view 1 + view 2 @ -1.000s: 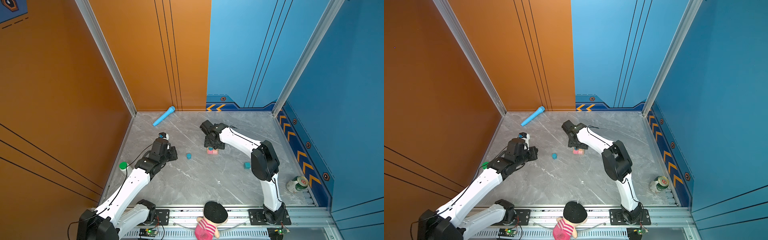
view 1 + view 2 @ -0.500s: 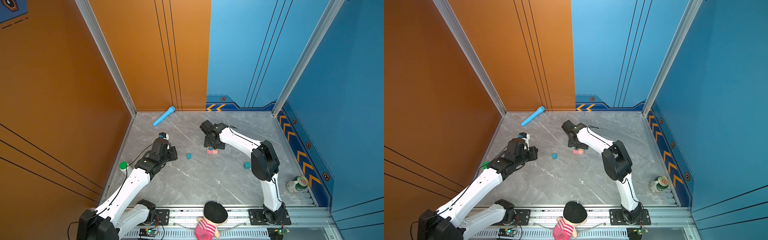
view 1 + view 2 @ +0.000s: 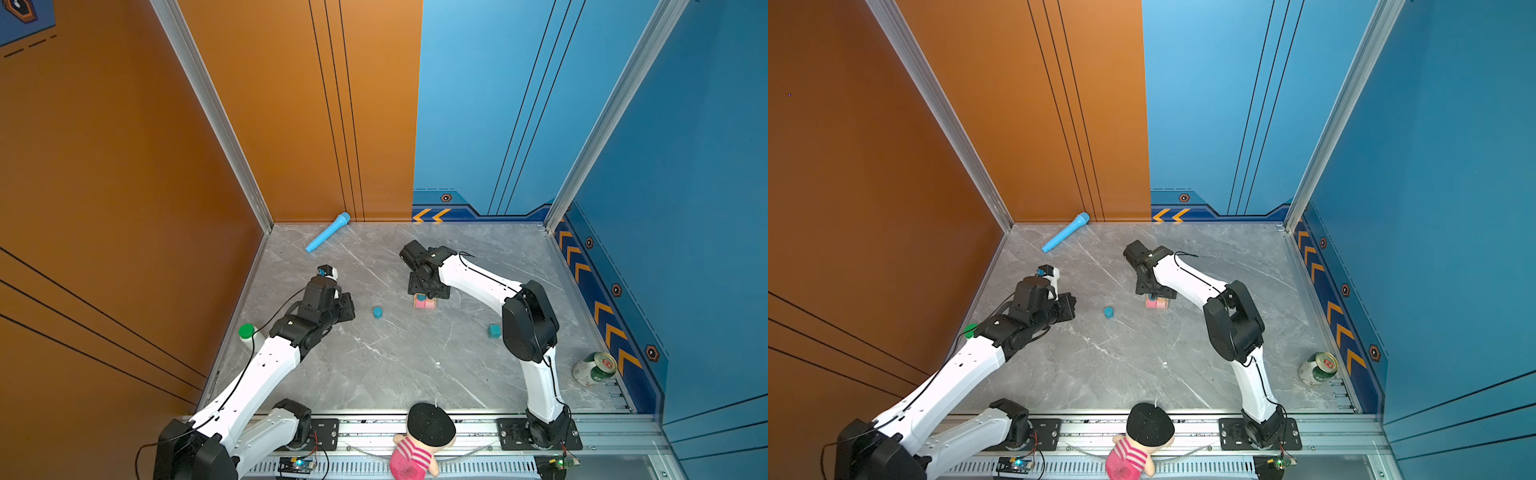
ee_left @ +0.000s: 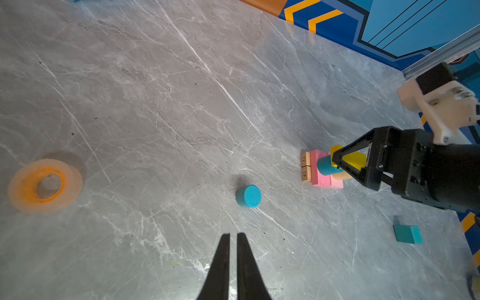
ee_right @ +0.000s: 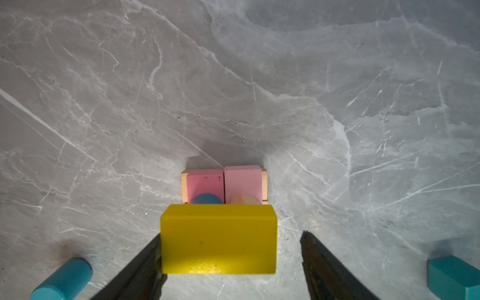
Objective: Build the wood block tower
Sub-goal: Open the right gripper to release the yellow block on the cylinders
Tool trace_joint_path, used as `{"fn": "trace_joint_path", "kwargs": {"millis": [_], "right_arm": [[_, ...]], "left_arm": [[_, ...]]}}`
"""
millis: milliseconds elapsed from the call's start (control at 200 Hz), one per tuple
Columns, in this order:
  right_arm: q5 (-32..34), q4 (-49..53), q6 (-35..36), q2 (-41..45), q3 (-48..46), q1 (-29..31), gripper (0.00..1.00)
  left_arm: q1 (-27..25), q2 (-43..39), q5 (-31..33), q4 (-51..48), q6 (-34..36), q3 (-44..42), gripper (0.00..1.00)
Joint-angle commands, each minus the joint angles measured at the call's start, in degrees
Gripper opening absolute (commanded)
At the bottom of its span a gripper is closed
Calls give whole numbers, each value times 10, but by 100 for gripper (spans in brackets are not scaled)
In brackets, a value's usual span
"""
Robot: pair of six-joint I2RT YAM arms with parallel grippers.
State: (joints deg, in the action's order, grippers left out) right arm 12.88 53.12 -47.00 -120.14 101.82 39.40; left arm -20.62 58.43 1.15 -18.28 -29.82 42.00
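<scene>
The tower (image 3: 424,301) stands mid-floor: tan bars at the bottom, then pink bars (image 5: 224,181), then a blue and a tan cylinder, with a yellow bar (image 5: 218,239) lying across the top. My right gripper (image 5: 231,233) is open and straddles the yellow bar; one finger touches its end and the other stands clear. A loose blue cylinder (image 3: 377,312) lies left of the tower. A teal cube (image 3: 493,331) sits by the right arm. My left gripper (image 4: 233,233) is shut and empty, a little short of the loose cylinder (image 4: 248,196).
A light-blue toy microphone (image 3: 328,232) lies near the back wall. A white bottle with a green cap (image 3: 246,331) stands by the left wall and a green can (image 3: 594,369) at the right edge. A doll (image 3: 419,444) sits on the front rail. An orange ring (image 4: 45,185) shows in the left wrist view.
</scene>
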Motion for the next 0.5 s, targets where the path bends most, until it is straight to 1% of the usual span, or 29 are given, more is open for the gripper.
{"fn": "trace_joint_path", "kwargs": {"millis": [0,496], "right_arm": [[1,8,-1,8,-4,3,82],[-4,3,-1,1,-14,2,82]], "left_arm": [[6,-6,-8,-13,6,-13,10],[7,-6,-8,-12,6,-14,10]]}}
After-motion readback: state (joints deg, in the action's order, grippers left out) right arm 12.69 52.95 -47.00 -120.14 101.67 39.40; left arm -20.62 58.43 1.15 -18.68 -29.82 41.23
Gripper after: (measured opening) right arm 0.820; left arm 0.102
